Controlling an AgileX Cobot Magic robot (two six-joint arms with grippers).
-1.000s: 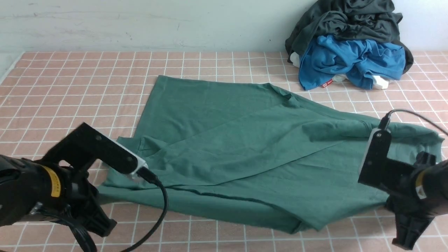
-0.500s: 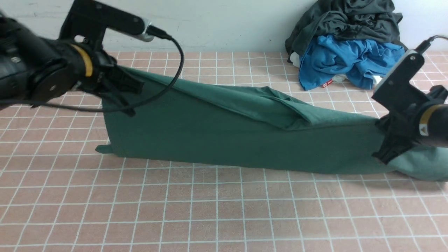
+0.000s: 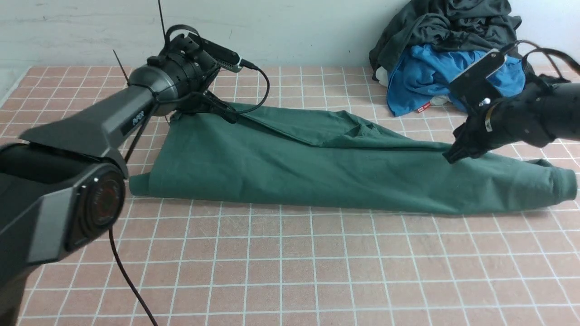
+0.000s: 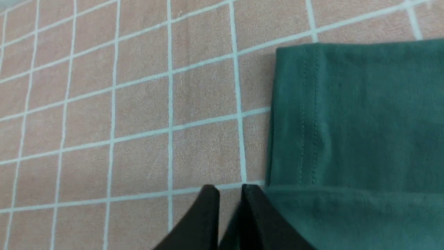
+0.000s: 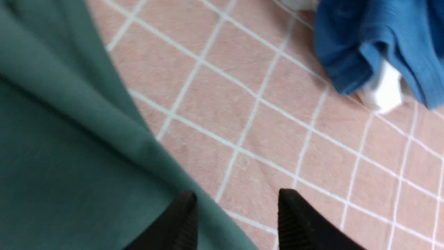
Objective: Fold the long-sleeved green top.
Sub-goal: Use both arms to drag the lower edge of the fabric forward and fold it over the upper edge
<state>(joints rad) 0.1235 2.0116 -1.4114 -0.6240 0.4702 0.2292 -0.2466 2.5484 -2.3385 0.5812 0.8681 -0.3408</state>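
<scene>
The green long-sleeved top [image 3: 317,172] lies folded lengthwise in a long band across the tiled table, its fold line toward me. My left gripper [image 3: 178,111] is at its far left corner. In the left wrist view the jaws [image 4: 229,189] stand almost together, with bare tile between their tips and the green cloth's stitched hem just to their right. My right gripper [image 3: 451,156] is low over the top's far edge on the right. In the right wrist view it [image 5: 236,196] is open, with the cloth's edge [image 5: 52,139] under one finger [image 5: 180,222] and bare tile between the tips.
A heap of clothes stands at the back right against the wall: a dark grey-black garment [image 3: 448,22] over a bright blue one [image 3: 453,77], which also shows in the right wrist view [image 5: 381,34]. The pink tiled table [image 3: 290,271] stretches toward me.
Both arms carried the near edge of the top up and over to the far side, folding it in half. The right gripper has let go of the cloth.
</scene>
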